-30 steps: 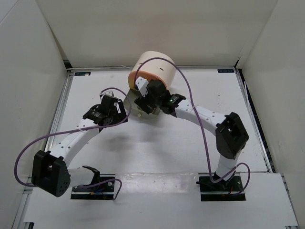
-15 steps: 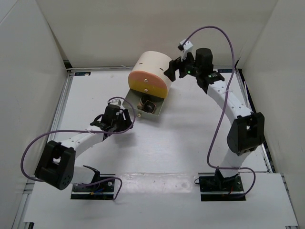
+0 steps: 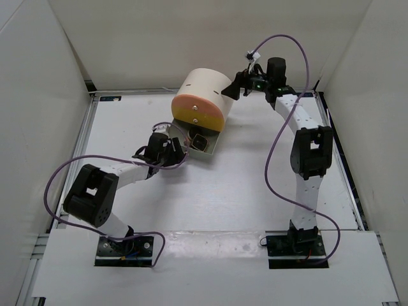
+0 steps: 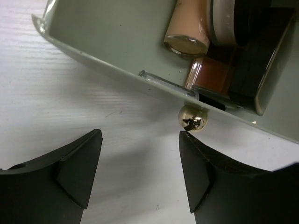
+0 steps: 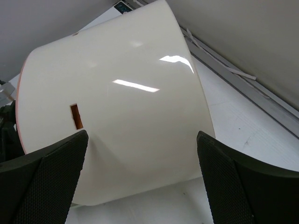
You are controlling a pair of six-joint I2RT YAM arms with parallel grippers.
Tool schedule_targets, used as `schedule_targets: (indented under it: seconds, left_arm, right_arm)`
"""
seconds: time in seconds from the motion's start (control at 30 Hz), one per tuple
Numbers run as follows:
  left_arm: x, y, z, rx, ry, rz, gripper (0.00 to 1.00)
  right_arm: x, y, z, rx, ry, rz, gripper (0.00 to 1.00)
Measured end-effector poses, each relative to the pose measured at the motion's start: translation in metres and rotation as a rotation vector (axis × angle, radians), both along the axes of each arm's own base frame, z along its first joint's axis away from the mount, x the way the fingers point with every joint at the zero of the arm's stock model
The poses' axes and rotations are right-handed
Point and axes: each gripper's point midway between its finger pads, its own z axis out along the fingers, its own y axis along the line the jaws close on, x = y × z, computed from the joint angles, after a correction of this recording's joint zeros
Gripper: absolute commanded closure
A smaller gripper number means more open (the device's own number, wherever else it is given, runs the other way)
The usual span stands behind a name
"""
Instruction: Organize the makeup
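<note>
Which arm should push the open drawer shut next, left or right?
Left, likely. The left gripper, open, faces the gold knob on the drawer at close range. The right gripper, also open, is at the right side of the cream cylinder, away from the drawer front.

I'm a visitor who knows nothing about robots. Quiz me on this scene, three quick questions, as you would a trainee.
1. Which arm is at the right side of the large cream cylinder?
2. What sits just ahead of the left arm's open jaws? A: the round gold knob on the pale grey drawer; B: a slim pencil; C: a beige sponge.
3. True or false: that drawer is shut and empty.
Key: 1 the right arm; 2 A; 3 false, it is open with makeup inside.
</note>
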Motion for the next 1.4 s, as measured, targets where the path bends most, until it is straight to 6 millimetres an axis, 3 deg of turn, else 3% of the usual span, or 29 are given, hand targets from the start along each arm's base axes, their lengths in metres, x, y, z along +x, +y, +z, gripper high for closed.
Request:
schedule_targets:
  seconds: [0.27, 0.57, 0.83, 1.13, 1.4]
  left_arm:
    - [0.016, -0.008, -0.004, 0.02, 0.01, -0.02, 0.24]
    - [0.026, -0.009, -0.001, 0.035, 0.003, -0.015, 0.24]
    - [0.027, -0.009, -0.003, 0.039, 0.012, -0.013, 0.24]
    - [0.042, -0.01, -0.012, 0.03, -0.003, 0.035, 0.24]
    - [0.092, -0.014, 0.001, -0.001, -0.111, 0.131, 0.2]
  right_arm:
    - [0.005, 0.008, 0.01, 0.05, -0.08, 0.081, 0.01]
    - [0.034, -0.007, -0.004, 0.09, -0.081, 0.048, 0.01]
    - [0.045, -0.003, -0.006, 0.176, -0.094, 0.105, 0.01]
    - [0.02, 0.011, -0.001, 0.228, -0.116, 0.273, 0.09]
    - [0.005, 0.006, 0.004, 0.262, -0.102, 0.339, 0.12]
